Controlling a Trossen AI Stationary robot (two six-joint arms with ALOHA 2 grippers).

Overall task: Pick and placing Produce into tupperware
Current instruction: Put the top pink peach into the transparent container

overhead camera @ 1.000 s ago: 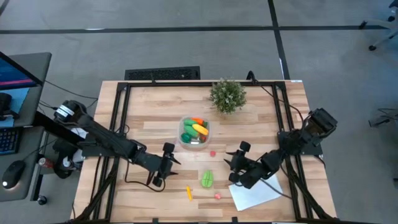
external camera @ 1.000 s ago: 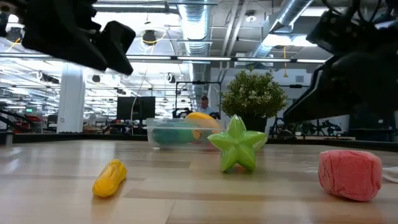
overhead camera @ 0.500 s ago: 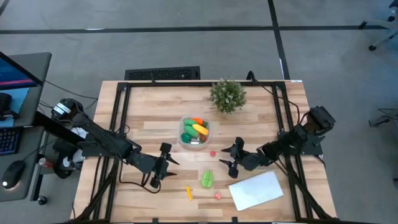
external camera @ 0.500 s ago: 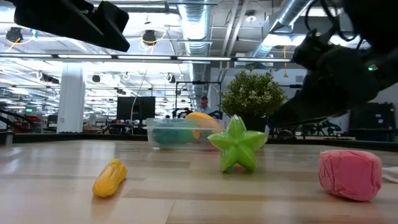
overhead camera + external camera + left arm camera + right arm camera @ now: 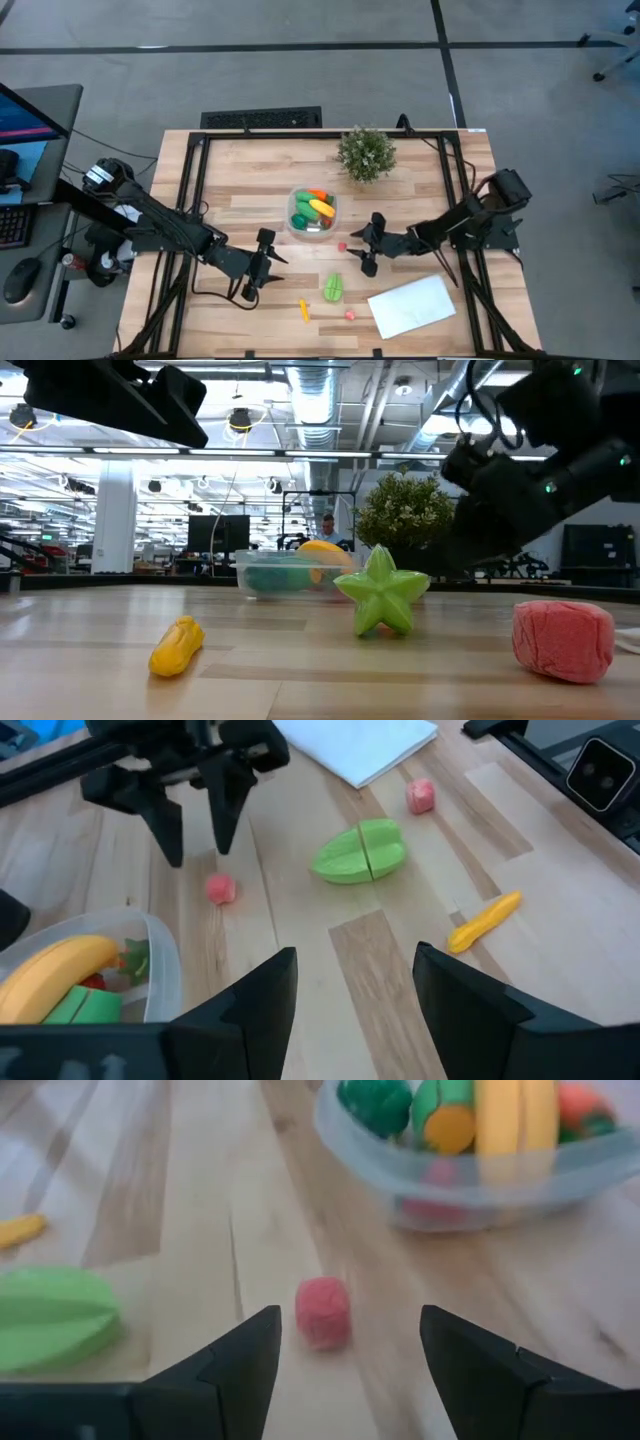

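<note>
The tupperware [image 5: 313, 213] sits mid-table holding a banana, green and orange pieces. Loose produce lies on the wood nearer the near edge: a red berry [image 5: 342, 246], a green star fruit [image 5: 333, 288], a yellow piece [image 5: 304, 311] and a pink berry [image 5: 350, 315]. My right gripper [image 5: 356, 248] is open just right of the red berry [image 5: 323, 1312], which lies ahead of its fingers and apart from them. My left gripper [image 5: 268, 262] hovers open, left of the star fruit [image 5: 360, 852].
A potted plant [image 5: 366, 152] stands beyond the tupperware near the far edge. A flat white sheet [image 5: 412, 306] lies at the near right. Dark frame rails run along both table sides. Bare wood lies between the tupperware and the loose produce.
My right gripper has swung from over the white sheet toward the table's left and far side, ending beside the red berry. My left gripper has risen a little. The produce and the tupperware have kept still.
</note>
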